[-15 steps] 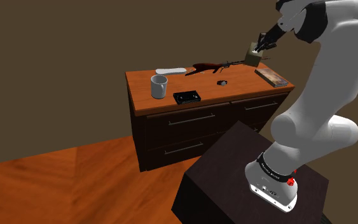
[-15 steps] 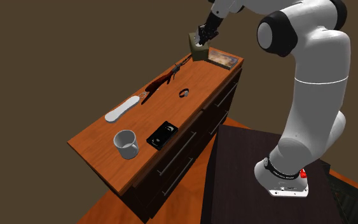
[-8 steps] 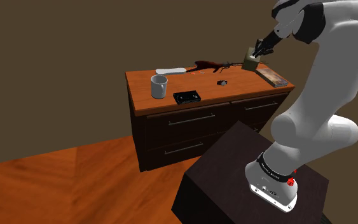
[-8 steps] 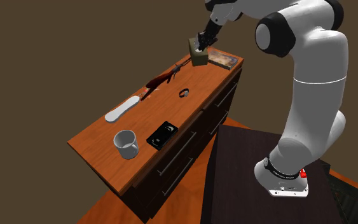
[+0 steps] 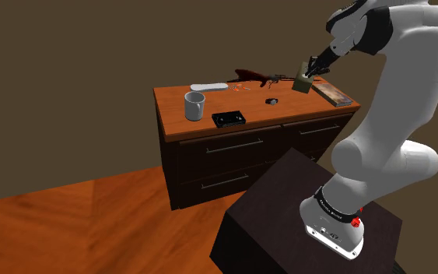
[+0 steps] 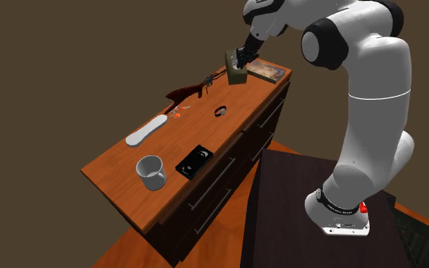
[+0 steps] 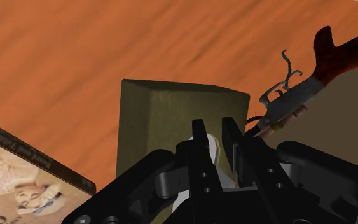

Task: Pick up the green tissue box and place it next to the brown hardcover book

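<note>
claw [image 6: 241, 59] gripping tissue box [image 6: 233, 72], book [image 6: 267, 71] beside

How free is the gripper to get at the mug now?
Probably not yet: the gripper is shut on the tissue box, held above the dresser near the book. The mug stands uncovered at the opposite end; the box must go down first.

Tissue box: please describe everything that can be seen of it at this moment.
The tissue box is a small, dull olive-green block with plain faces; its material does not show. A pale tissue stands out of its top. The black gripper is shut on it there. The box hangs tilted, apparently just above the wooden dresser top, near the book without touching it.
</note>
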